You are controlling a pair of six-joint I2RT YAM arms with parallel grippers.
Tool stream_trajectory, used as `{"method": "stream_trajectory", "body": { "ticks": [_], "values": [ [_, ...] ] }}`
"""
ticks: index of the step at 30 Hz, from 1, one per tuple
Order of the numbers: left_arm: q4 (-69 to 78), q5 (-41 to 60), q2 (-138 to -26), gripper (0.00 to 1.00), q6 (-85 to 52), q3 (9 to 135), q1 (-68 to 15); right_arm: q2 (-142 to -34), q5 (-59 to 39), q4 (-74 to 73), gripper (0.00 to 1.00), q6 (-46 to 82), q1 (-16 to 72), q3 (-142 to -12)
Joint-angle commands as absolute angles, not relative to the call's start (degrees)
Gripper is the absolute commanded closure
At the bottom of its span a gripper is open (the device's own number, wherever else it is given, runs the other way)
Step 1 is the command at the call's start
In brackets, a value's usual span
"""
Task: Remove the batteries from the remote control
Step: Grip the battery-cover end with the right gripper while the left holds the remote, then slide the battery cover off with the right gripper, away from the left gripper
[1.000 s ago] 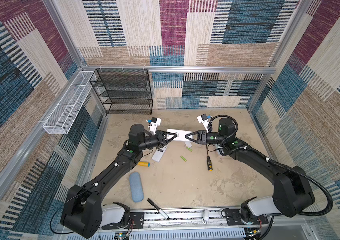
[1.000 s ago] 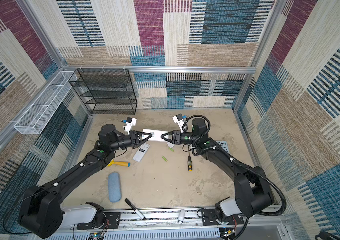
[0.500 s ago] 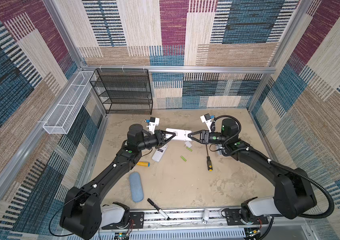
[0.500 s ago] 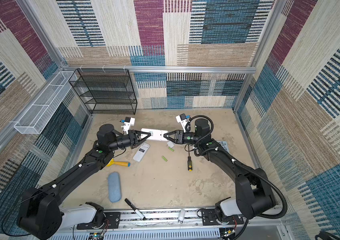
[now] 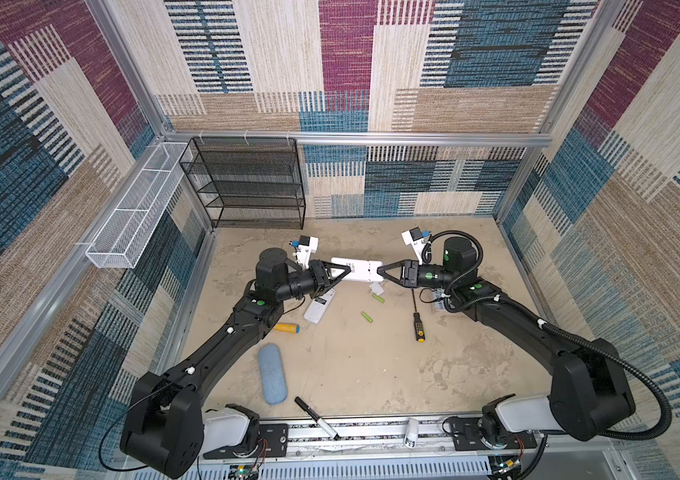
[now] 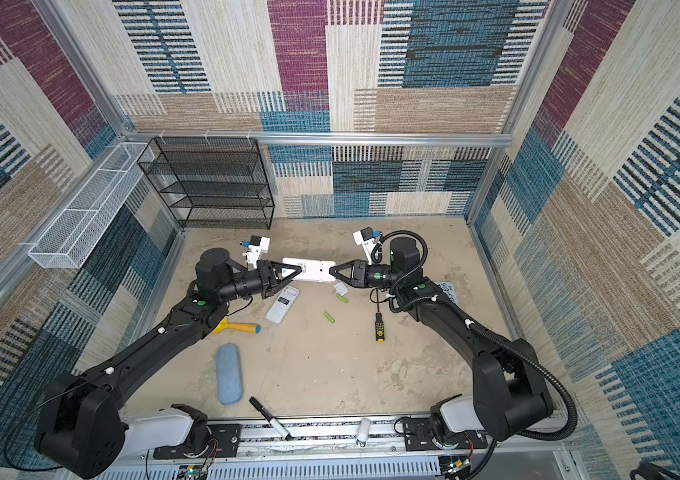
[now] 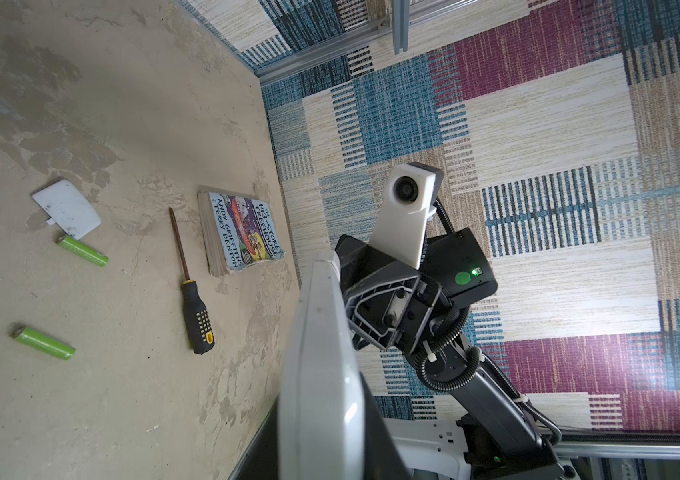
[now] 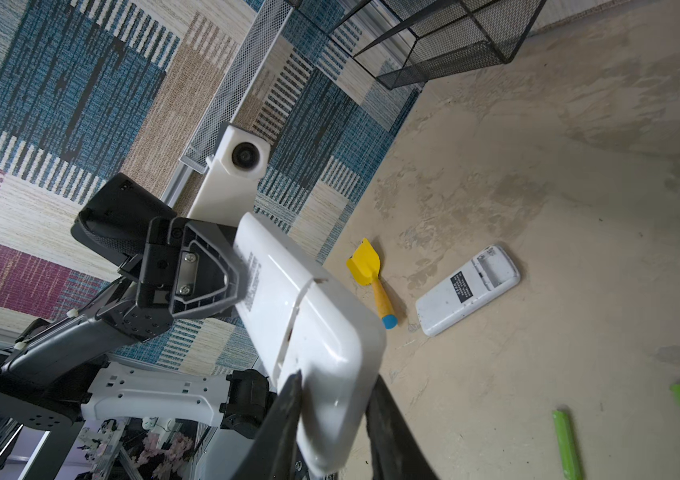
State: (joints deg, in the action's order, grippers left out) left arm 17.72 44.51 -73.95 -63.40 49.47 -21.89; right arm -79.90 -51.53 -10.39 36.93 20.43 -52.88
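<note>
1. The batteries [image 5: 378, 298] in view are two green ones, laid flat on the bench [image 5: 371, 374]. One is set just beside a loose white cover [image 5: 376, 288], and the front battery [image 5: 367, 317] lies a little apart from it.
2. Open bench is left in front of them, bounded by a blue case [image 5: 272, 374] on one side and a screwdriver [image 5: 418, 328] on the other. A rack [image 5: 247, 183] fills the far left corner, and walls close the other sides.
3. Both batteries are laid on a slant, roughly parallel to each other.
4. A remote [image 5: 357, 270] is held clear of the bench, its long axis running side to side from hand to hand.
5. The left hand [image 5: 344, 271] is clamped on one end of the remote. The right hand [image 5: 382, 272] is closed narrowly on the other end, with a finger [image 8: 288, 399] seen at each side.
6. The batteries are found below and just in front of the right hand, touched by neither hand.
7. A second remote [image 5: 319, 306] is laid back-up under the left hand, its bay uncovered.
</note>
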Motion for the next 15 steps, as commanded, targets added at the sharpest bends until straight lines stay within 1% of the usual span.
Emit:
{"method": "stream_trajectory", "body": {
  "ticks": [1, 9, 15],
  "values": [
    [20.3, 45.57, -74.57, 1.0, -63.28, 49.82, -21.88, -79.65, -50.65, -9.58, 0.73, 35.9, 20.47, -53.09],
    [19.25, 45.37, -74.88, 1.0, -62.93, 49.53, -21.88, -79.55, -51.74, -10.39, 0.78, 35.99, 20.48, -53.09],
    [19.77, 45.56, -74.88, 1.0, -62.93, 49.62, -21.88, -80.07, -53.98, -12.64, 0.77, 36.97, 20.65, -52.76]
  ]
}}
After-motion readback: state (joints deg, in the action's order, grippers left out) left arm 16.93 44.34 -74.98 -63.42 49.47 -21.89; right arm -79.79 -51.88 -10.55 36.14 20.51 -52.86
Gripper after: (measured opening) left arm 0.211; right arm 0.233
